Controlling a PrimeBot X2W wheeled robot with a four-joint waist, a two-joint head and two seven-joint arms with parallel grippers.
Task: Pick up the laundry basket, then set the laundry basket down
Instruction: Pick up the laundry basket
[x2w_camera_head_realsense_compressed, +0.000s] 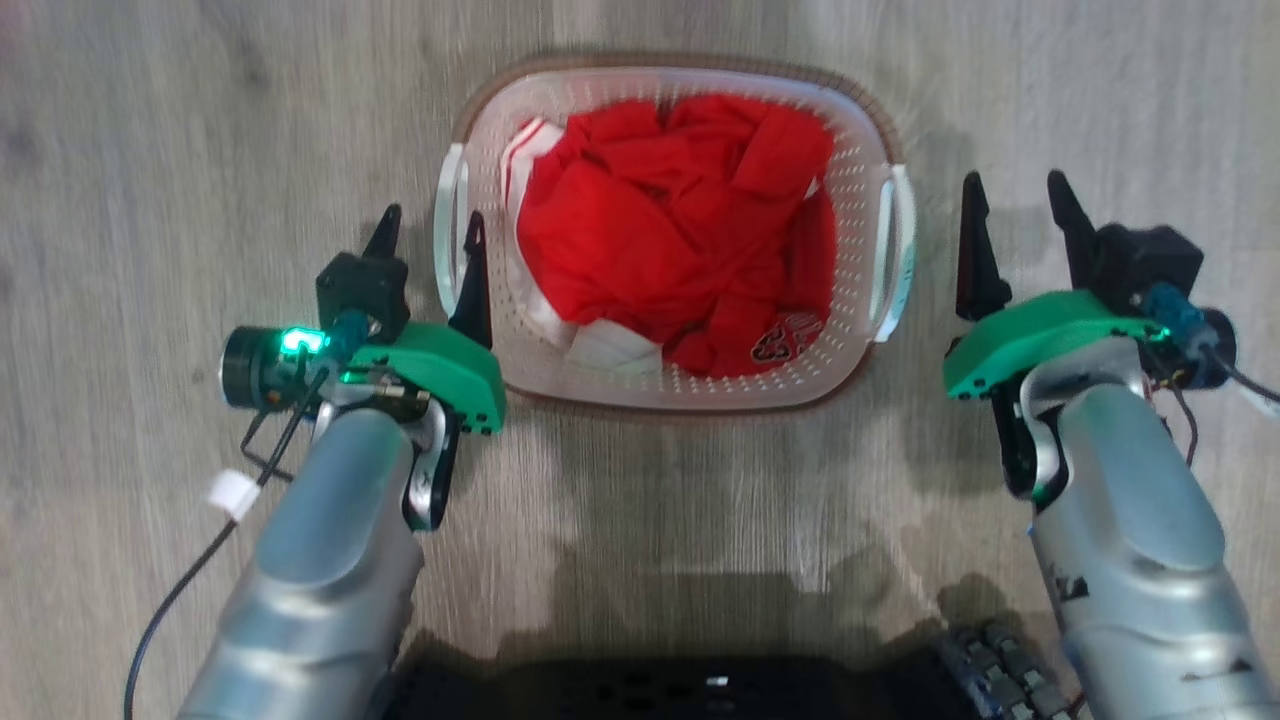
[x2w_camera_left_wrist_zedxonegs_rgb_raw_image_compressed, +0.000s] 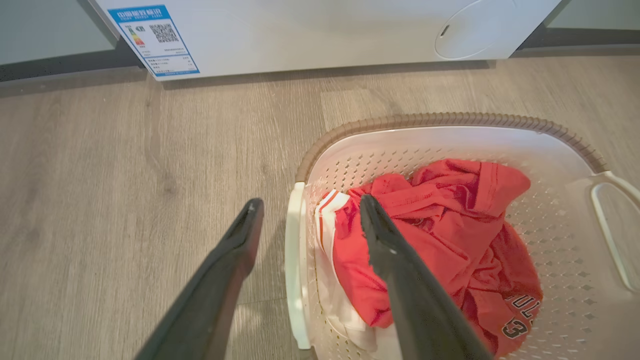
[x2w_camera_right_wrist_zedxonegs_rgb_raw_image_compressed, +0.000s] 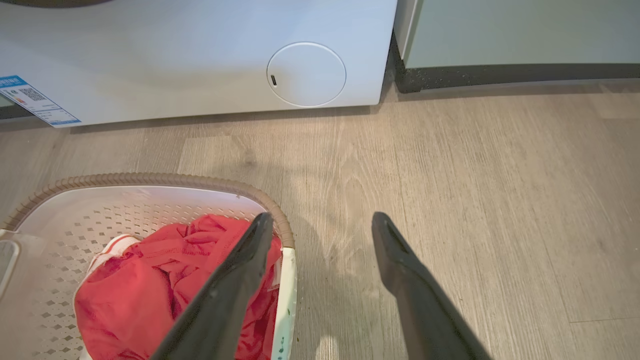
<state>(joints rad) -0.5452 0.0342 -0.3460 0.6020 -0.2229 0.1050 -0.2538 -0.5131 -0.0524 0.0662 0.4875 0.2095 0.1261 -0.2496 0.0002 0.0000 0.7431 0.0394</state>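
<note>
The laundry basket (x2w_camera_head_realsense_compressed: 855, 170), white and perforated with a brown rim, stands on the wood floor with red clothes (x2w_camera_head_realsense_compressed: 680, 230) inside. My left gripper (x2w_camera_head_realsense_compressed: 432, 225) is open and straddles the basket's left handle (x2w_camera_head_realsense_compressed: 447, 235): one finger is outside, the other over the clothes. In the left wrist view the handle (x2w_camera_left_wrist_zedxonegs_rgb_raw_image_compressed: 295, 260) lies between the fingers of that gripper (x2w_camera_left_wrist_zedxonegs_rgb_raw_image_compressed: 311, 205). My right gripper (x2w_camera_head_realsense_compressed: 1015, 190) is open, just right of the right handle (x2w_camera_head_realsense_compressed: 897, 250), gripping nothing. In the right wrist view one finger of it (x2w_camera_right_wrist_zedxonegs_rgb_raw_image_compressed: 322, 220) crosses the basket's rim (x2w_camera_right_wrist_zedxonegs_rgb_raw_image_compressed: 125, 179).
A white washing machine (x2w_camera_right_wrist_zedxonegs_rgb_raw_image_compressed: 200, 60) with a blue label (x2w_camera_left_wrist_zedxonegs_rgb_raw_image_compressed: 155, 37) and a round cover stands on the floor beyond the basket, and a grey cabinet (x2w_camera_right_wrist_zedxonegs_rgb_raw_image_compressed: 500, 30) stands beside it. My dark base (x2w_camera_head_realsense_compressed: 700, 690) lies at the head view's bottom edge.
</note>
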